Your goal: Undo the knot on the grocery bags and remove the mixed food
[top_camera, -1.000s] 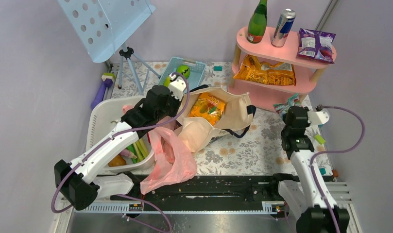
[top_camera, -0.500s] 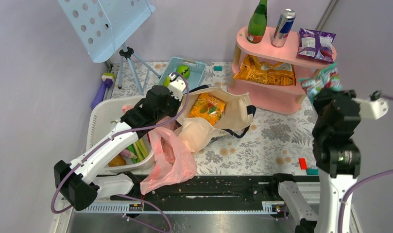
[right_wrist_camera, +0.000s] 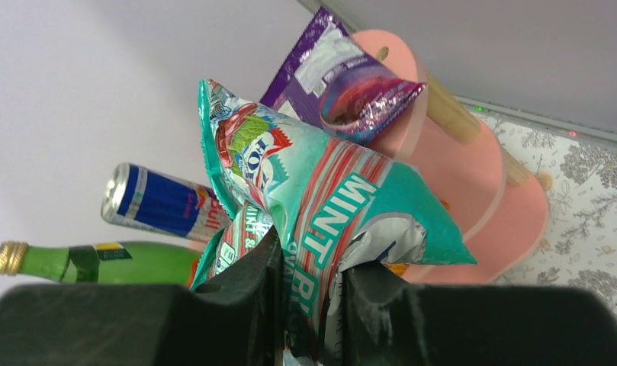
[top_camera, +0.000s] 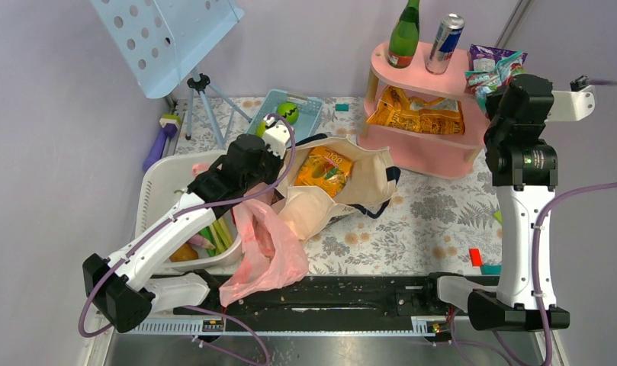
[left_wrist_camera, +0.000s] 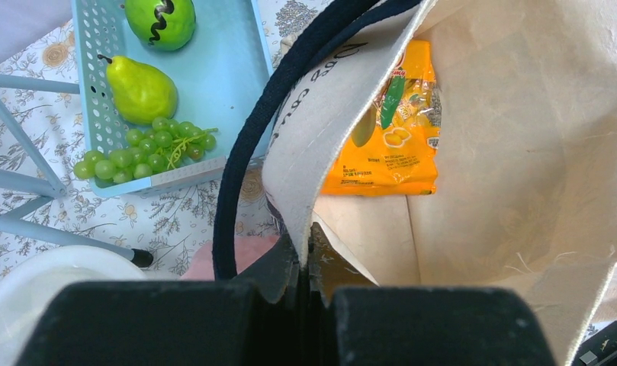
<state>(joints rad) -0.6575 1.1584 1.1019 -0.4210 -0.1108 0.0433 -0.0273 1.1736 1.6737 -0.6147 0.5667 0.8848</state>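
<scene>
Pinching the rim of the beige canvas tote with black handles (left_wrist_camera: 518,152) in the left hand (left_wrist_camera: 305,263), held well above the cloth and keeping the mouth gaping, centre of the top view. Gripping a teal crinkly mint snack packet (right_wrist_camera: 343,198) in the right hand (right_wrist_camera: 309,267), squeezed by its lower end, up at the upper right over the pink three-tier shelf (top_camera: 419,80). Looks light, puffy and slippery, so best taken by a crimped seam rather than the air-filled middle, and gently, to avoid crushing the contents. Same deal for the flat orange snack packet (left_wrist_camera: 389,130) lying inside the tote: grab an edge. Also worth noting the thin translucent pink plastic bag (top_camera: 271,255), slumped just left of lower centre, soft and floppy, only good for pinching by loose film.
</scene>
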